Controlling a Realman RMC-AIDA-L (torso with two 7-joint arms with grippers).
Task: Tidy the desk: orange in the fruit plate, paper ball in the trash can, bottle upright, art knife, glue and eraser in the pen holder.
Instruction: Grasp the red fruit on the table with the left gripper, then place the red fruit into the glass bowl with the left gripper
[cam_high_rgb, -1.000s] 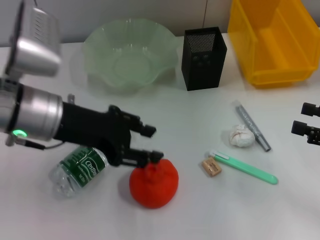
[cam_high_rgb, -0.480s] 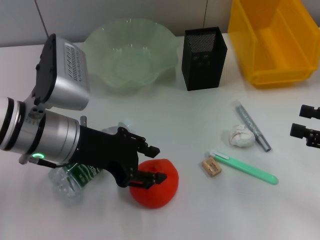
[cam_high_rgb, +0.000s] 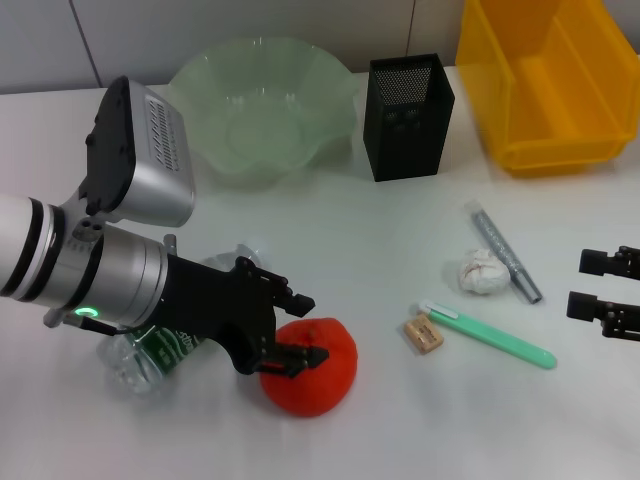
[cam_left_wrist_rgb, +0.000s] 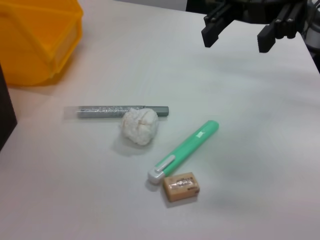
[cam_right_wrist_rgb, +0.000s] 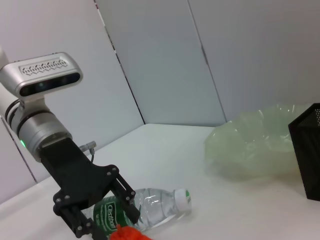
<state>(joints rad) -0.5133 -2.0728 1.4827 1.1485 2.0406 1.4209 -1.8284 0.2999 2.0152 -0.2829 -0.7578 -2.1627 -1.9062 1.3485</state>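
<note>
Reaching in from the left edge of the head view, your left gripper (cam_high_rgb: 300, 328) sits low in the frame with its jaws spread wide around the top of the orange (cam_high_rgb: 312, 371), one finger over the fruit's upper face, the other just above it; a firm grip is not visible. Just left of the orange, the bottle (cam_high_rgb: 150, 350) lies on its side under the arm. Right of centre on the desk (cam_high_rgb: 400, 430), the eraser (cam_high_rgb: 423, 333) touches the cap end of the green art knife (cam_high_rgb: 490, 335); the paper ball (cam_high_rgb: 480, 272) rests against the grey glue stick (cam_high_rgb: 505, 252) above them. At the right edge your right gripper (cam_high_rgb: 600, 285) hovers with its fingers parted, holding nothing. Along the top of the frame stand the fruit plate (cam_high_rgb: 262, 110), the pen holder (cam_high_rgb: 408, 117) and the trash can (cam_high_rgb: 545, 80).
</note>
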